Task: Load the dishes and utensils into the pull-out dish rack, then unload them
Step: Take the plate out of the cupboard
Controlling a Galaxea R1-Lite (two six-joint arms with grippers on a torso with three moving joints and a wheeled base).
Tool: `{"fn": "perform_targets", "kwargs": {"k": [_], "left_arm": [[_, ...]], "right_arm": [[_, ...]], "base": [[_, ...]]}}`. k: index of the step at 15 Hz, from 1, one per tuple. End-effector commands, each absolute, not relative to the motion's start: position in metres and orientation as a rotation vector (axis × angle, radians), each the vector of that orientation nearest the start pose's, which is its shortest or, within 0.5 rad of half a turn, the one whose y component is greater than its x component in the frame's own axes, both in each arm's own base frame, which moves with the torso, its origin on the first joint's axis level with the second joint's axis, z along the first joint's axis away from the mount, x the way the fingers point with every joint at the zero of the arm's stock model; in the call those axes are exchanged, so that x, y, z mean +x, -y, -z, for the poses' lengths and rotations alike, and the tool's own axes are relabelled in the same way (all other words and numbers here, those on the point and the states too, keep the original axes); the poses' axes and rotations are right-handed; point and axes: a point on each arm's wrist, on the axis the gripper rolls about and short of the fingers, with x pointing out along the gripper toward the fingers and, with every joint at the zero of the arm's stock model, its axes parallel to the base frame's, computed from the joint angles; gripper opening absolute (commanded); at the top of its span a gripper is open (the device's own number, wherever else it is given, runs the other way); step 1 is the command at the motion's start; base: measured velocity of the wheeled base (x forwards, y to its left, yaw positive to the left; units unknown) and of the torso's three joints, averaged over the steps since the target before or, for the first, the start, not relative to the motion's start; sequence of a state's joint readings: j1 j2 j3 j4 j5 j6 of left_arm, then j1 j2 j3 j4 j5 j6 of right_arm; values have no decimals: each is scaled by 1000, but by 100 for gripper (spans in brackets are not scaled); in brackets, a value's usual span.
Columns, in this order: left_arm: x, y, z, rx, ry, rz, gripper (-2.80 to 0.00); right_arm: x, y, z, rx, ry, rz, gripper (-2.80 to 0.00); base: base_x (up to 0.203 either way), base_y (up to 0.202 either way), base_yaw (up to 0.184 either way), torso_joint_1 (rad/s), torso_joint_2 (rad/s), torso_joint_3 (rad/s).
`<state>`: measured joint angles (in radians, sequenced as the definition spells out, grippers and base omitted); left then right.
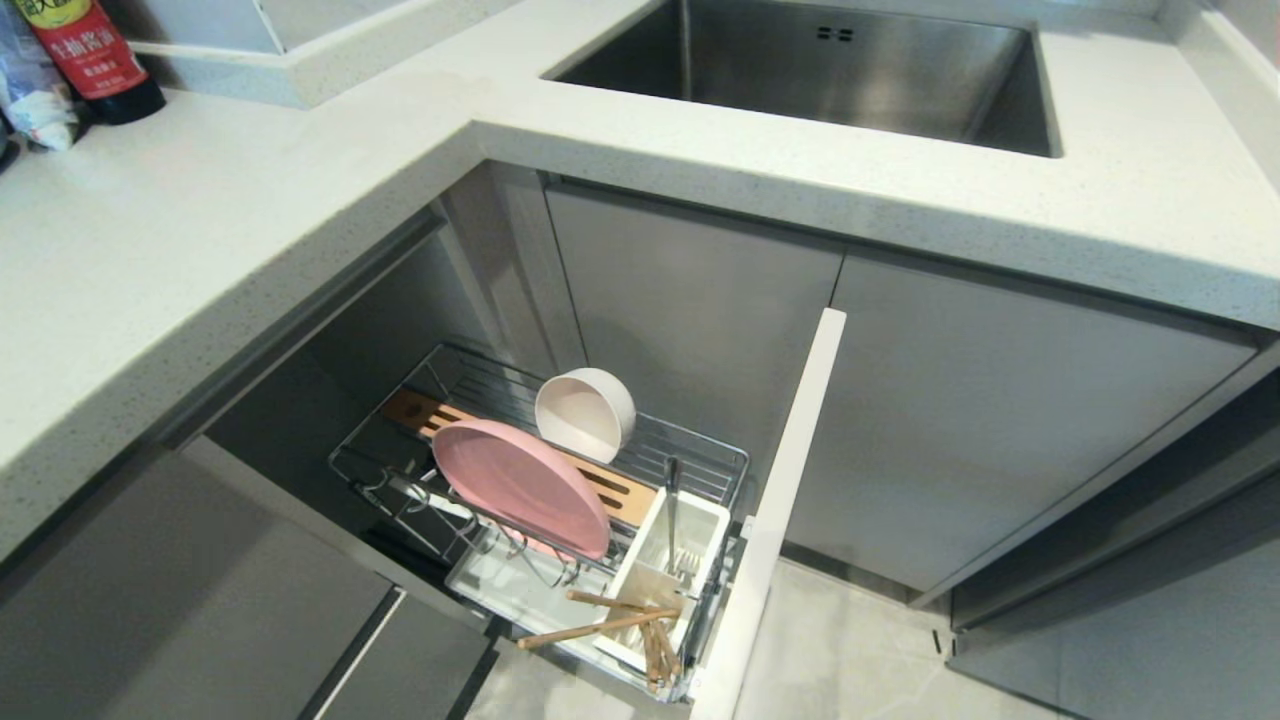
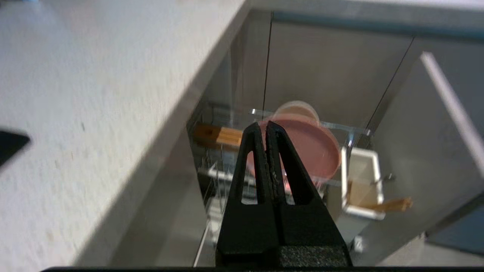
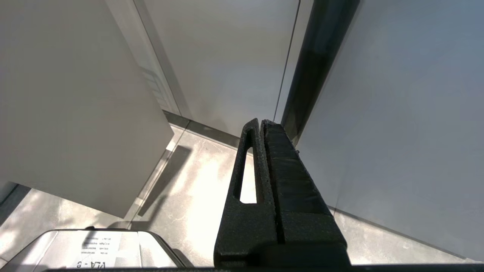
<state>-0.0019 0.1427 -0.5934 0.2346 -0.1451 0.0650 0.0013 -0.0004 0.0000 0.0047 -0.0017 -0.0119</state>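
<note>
The pull-out dish rack (image 1: 700,460) stands open below the counter, its narrow front panel (image 1: 780,500) on the right. A pink plate (image 1: 520,485) leans on edge in the wire slots. Behind it a cream bowl (image 1: 585,412) rests on its side. In the white caddy (image 1: 668,560) a silver fork (image 1: 672,510) stands upright, and wooden chopsticks (image 1: 600,628) lie across its front. Neither arm shows in the head view. My left gripper (image 2: 263,125) is shut and empty, hanging above the rack with the plate (image 2: 314,151) beyond it. My right gripper (image 3: 261,121) is shut, parked over the floor.
A steel sink (image 1: 830,70) is set in the white counter (image 1: 200,230) above the rack. A sauce bottle (image 1: 90,55) stands at the counter's far left. Grey cabinet doors (image 1: 1000,430) flank the rack, and pale floor (image 1: 860,650) lies to its right.
</note>
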Motion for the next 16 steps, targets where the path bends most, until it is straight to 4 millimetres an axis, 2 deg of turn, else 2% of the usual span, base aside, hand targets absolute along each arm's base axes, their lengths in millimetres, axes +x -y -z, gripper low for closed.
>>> {"fn": "perform_targets", "kwargs": {"k": [1,6,9,12,16], "left_arm": [[-78,4,-179,92,240,129,-280],[-41,1,-125,126,185,11,-280],[-26,0,-95,137,168,-37,-280],[-23,0,-78,88,22,-4,-280],[-23,1,-75,89,-6,14,-280]], "right_arm": [[-23,0,-75,-12,-5,0,-280],[-23,0,-75,-12,-3,0,-280],[-23,0,-75,-12,-4,0,-280],[-23,0,-75,-12,-5,0,-280],[-23,0,-75,-12,-5,0,-280]], "base": [[0,0,0,0,0,0],[0,0,0,0,0,0],[0,0,0,0,0,0],[0,0,0,0,0,0],[0,0,0,0,0,0]]}}
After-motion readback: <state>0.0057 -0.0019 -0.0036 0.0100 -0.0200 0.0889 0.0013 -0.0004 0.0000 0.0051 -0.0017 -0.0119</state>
